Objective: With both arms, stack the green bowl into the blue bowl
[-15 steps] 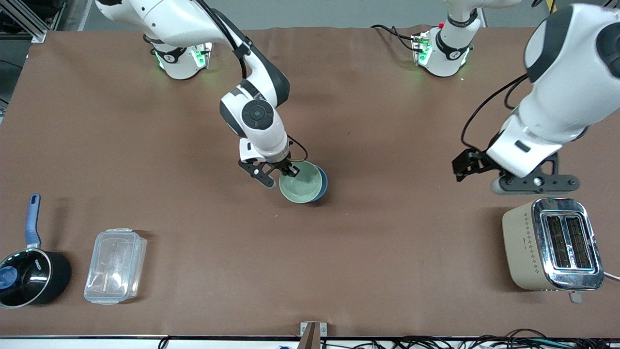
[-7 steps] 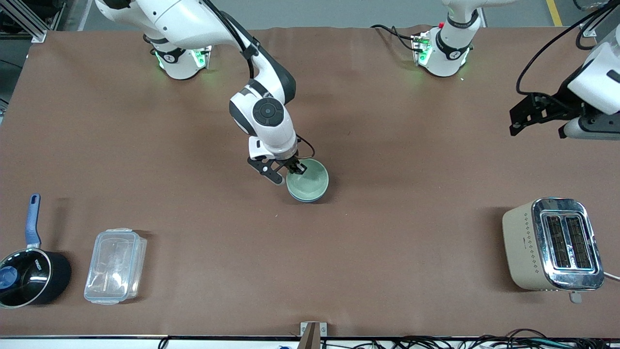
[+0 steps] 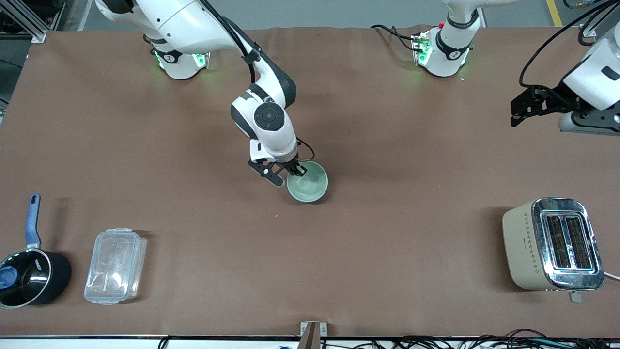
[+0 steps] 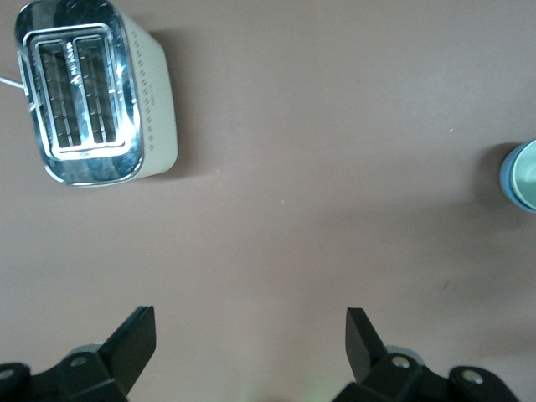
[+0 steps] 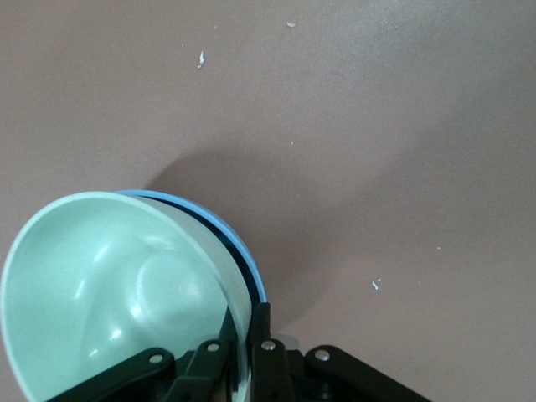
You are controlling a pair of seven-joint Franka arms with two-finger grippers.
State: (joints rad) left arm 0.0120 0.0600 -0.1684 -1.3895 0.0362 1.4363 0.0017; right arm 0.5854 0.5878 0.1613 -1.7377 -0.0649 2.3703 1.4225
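The green bowl [image 3: 307, 182] sits nested in the blue bowl at the middle of the table. In the front view the blue bowl is hidden under it; in the right wrist view only its rim [image 5: 234, 239] shows around the green bowl [image 5: 109, 285]. My right gripper [image 3: 292, 172] is shut on the green bowl's rim, one finger inside and one outside [image 5: 243, 347]. My left gripper [image 3: 525, 107] is open and empty, up in the air over the left arm's end of the table [image 4: 249, 343]. The stacked bowls show far off in the left wrist view [image 4: 521, 173].
A beige and chrome toaster [image 3: 552, 245] stands at the left arm's end, near the front camera [image 4: 92, 92]. A clear lidded plastic box [image 3: 114, 265] and a black saucepan with a blue handle [image 3: 26, 269] stand at the right arm's end.
The right gripper has lowered the green bowl from a tilt until it sits level in the blue bowl. The left arm rose and drew back from over the toaster toward the table's end.
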